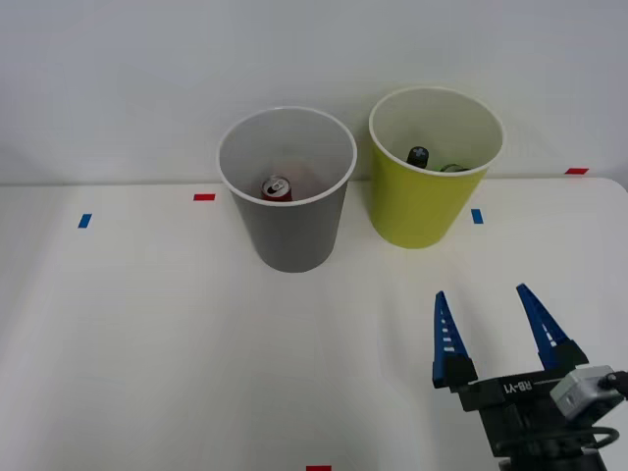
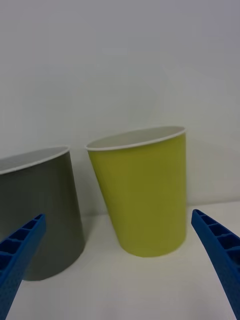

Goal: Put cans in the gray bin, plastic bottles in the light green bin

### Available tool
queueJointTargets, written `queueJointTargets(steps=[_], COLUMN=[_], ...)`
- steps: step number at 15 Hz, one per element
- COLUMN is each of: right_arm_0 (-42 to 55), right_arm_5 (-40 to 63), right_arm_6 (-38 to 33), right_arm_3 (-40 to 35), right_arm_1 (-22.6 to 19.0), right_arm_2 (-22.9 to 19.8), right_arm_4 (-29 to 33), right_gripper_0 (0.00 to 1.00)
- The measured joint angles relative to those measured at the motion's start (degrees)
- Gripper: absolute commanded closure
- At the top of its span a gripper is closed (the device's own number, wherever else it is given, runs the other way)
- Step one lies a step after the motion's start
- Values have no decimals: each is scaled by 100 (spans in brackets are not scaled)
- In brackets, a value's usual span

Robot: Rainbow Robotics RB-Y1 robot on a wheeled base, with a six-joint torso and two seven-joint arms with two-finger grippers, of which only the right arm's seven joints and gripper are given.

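Bins stand side by side at the far edge of the white table point(image 1: 147, 343), against a pale wall. On the left is the gray bin point(image 1: 289, 231), upright, with its white rim and paler inside; at its bottom lies a can point(image 1: 277, 188), silver pull-tab top facing up with red showing around it. Just to the right, close beside but apart from it, is the light green bin point(image 1: 422, 201), also upright, cream-white inside; within it a dark round bottle cap point(image 1: 419, 155) shows, and beside that a darker, partly hidden shape that is probably another plastic bottle point(image 1: 453, 168), too little seen to tell more. The right gripper point(image 1: 494, 319) sits at the near right of the table, well apart from both bins, pointing toward the far side; its two blue ribbed fingers point(image 1: 446, 339) are spread wide and grasp nothing. From the right wrist view the same fingers point(image 2: 20, 250) frame the scene at the corners, with the light green bin between them and the gray bin off to one side. Small red and blue tape marks point(image 1: 204, 197) dot the tabletop near the bins.
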Motion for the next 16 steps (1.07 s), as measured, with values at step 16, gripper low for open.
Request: queueJointTargets(steps=[16], right_arm_0=[1070], right_arm_5=[-2792], right_arm_6=[-2431], right_arm_3=[2263], right_arm_1=[1138], right_arm_2=[-1369], right_arm_4=[2154], right_gripper_0=[0])
